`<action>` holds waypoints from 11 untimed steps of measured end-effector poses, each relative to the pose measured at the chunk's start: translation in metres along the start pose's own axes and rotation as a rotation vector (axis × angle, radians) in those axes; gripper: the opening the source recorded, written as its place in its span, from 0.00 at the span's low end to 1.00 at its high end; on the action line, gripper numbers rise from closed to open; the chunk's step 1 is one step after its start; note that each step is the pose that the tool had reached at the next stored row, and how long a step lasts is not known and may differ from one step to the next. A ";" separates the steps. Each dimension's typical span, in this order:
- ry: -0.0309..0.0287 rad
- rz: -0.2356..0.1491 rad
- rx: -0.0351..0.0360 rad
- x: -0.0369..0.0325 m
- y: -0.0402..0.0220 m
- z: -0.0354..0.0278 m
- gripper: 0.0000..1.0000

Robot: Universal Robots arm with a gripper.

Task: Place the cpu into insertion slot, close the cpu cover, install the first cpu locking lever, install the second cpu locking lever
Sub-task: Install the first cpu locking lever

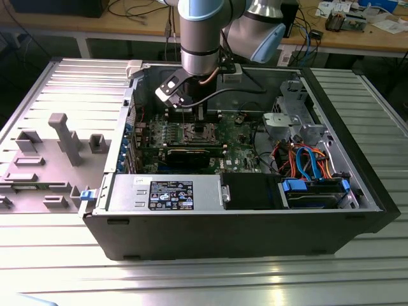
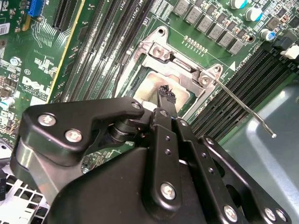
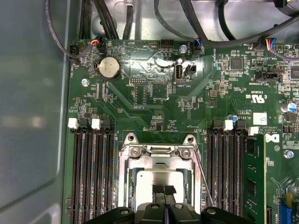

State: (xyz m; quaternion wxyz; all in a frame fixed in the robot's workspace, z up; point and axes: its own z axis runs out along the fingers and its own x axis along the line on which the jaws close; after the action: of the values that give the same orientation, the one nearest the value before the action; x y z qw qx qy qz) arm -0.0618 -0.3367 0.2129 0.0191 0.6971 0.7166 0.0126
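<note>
Silver chip [image 3: 149, 179] lies in its socket [image 3: 124, 196], twelve o'clock from the black card [image 1: 191, 155] in the exterior view. The clenched, empty tool [image 3: 163, 190] bears over it; pressing askew might damage that socket.

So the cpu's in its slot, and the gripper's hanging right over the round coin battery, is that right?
No, not the battery. In the first wrist view the gripper hangs over the cpu in the insertion slot; the coin battery lies apart from it.
</note>
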 end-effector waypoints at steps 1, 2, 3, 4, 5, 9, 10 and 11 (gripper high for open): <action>0.0000 0.000 0.0000 0.0000 0.0000 -0.0002 0.11; 0.0000 0.000 0.0000 0.0000 0.0000 -0.0002 0.11; -0.0001 0.000 0.0000 0.0000 0.0000 -0.0004 0.11; -0.0001 0.000 0.0000 0.0000 0.0000 -0.0006 0.11; 0.0000 0.000 0.0000 0.0000 0.0000 -0.0007 0.11; 0.0000 0.000 0.0000 0.0000 0.0001 -0.0013 0.11; -0.0001 0.000 0.0001 0.0000 0.0001 -0.0015 0.11; -0.0003 0.000 0.0001 -0.0001 0.0001 -0.0019 0.11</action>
State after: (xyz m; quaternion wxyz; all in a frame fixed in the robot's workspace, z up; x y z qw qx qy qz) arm -0.0618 -0.3368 0.2148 0.0192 0.6972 0.7166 0.0124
